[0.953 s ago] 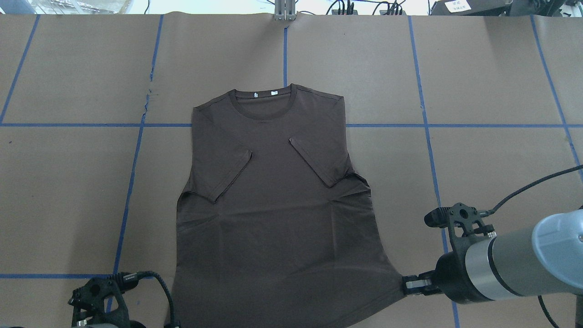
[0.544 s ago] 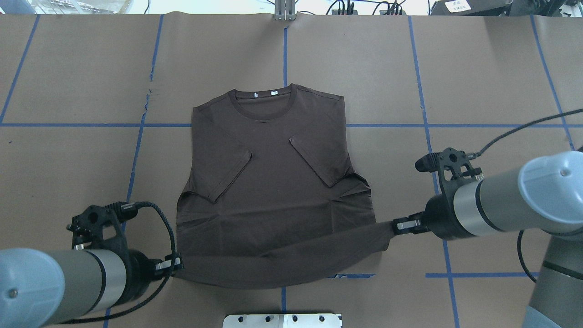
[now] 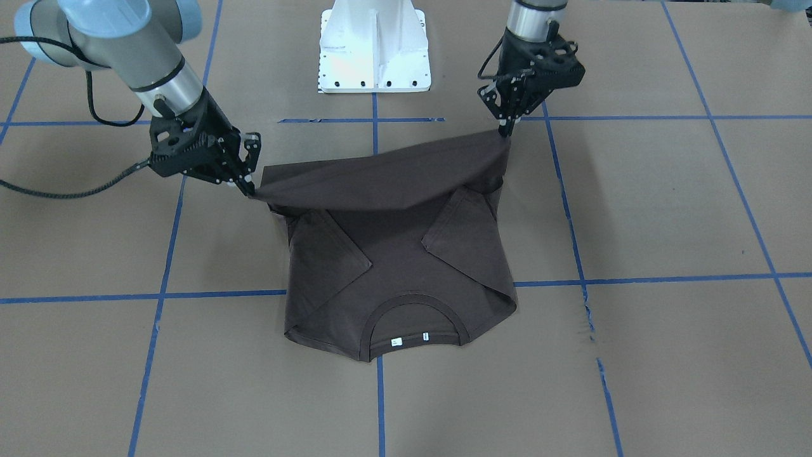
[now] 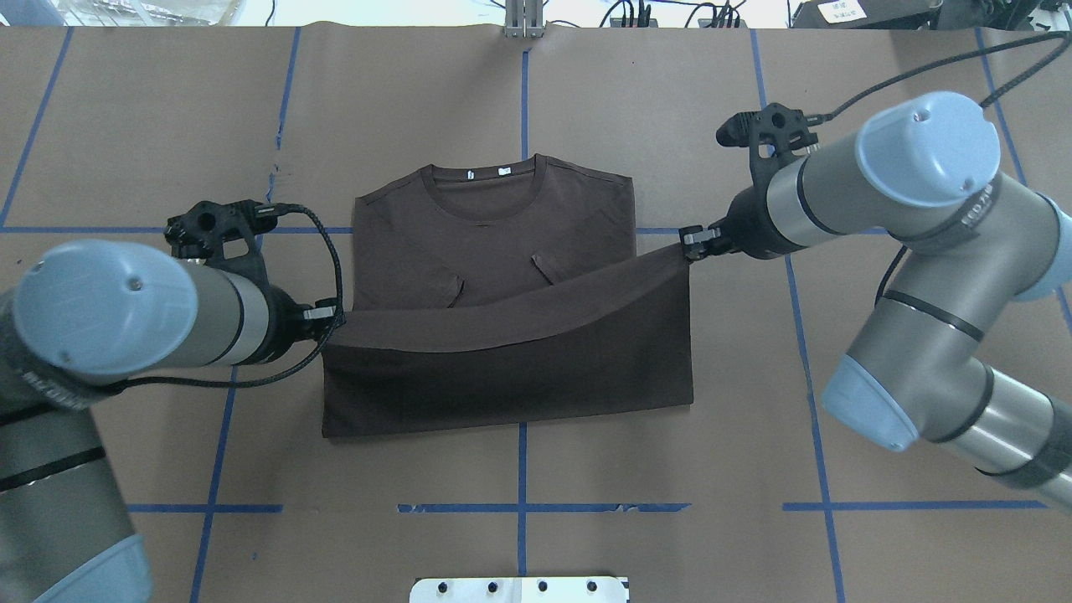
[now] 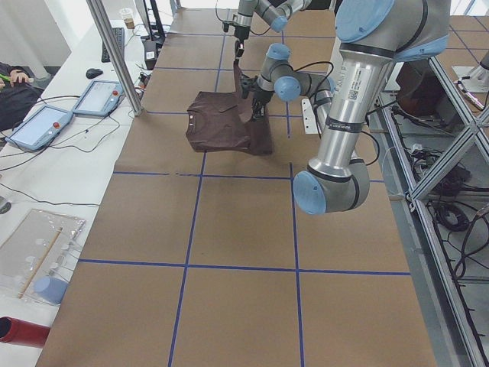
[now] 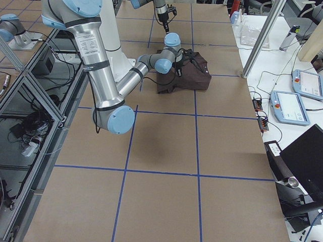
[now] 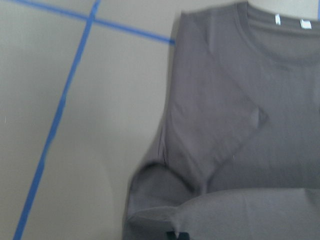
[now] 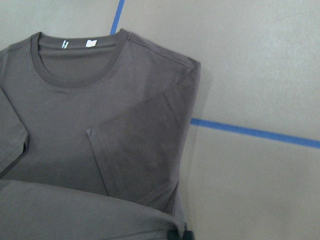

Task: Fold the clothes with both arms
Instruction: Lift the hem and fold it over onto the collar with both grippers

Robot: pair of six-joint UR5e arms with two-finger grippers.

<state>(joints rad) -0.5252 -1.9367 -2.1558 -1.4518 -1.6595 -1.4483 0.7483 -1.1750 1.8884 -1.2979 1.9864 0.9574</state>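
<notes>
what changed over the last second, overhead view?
Left gripper and right gripper, shut on the T-shirt at its bottom hem corners, carried the hem away from the robot toward the collar, right leading. Collar, shoulders and folded-in sleeves stayed put.

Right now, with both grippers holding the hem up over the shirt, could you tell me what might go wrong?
The right gripper sits nearer the collar than the left gripper, so the hem runs slanted; set down so, the fold would likely be crooked. Each gripper pinches only a corner of the T-shirt, so a slip could drop the sagging hem.
</notes>
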